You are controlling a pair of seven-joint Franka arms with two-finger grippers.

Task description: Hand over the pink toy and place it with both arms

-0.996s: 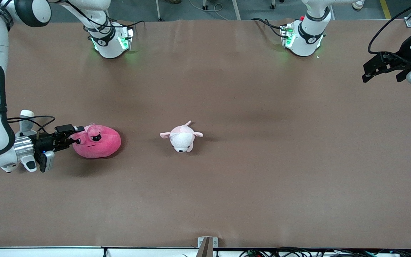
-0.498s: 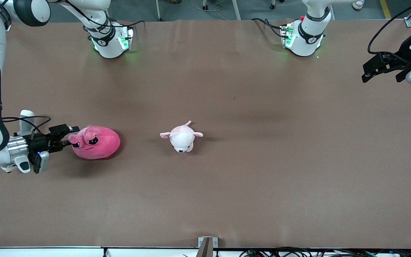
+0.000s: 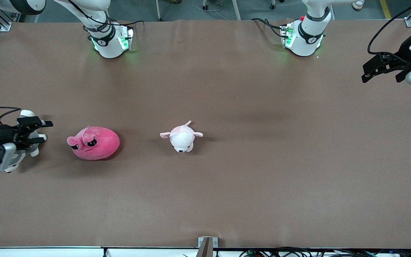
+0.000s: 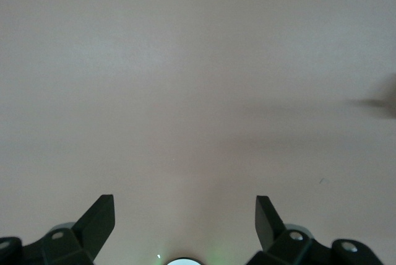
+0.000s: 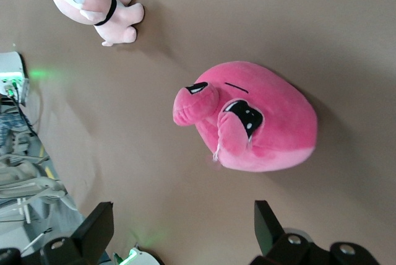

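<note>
Pink toy (image 3: 93,142) lies on the counter (image 3: 227,89) toward my right arm's end, face toward my right tool (image 3: 36,131), which is well above the counter and drawing away from it, clear of it, fingers apart with nothing between them; the right wrist view shows the toy (image 5: 253,119) whole and free ahead of the two open fingertips. A paler plush (image 3: 182,137) lies beside the pink toy, toward my left arm's end, well apart. My left tool (image 3: 382,69) waits up high over the left arm's end of the counter, well away from the pink toy, fingers apart too, only bare counter under it. This fits the toy set down and let go, not me lined up to take it. If a grasp is due, I judge it soft and round: close across the narrow part of the body, squeeze deep enough that it won't slip, leave a free side for the other tool, and steer clear of the paler plush.
</note>
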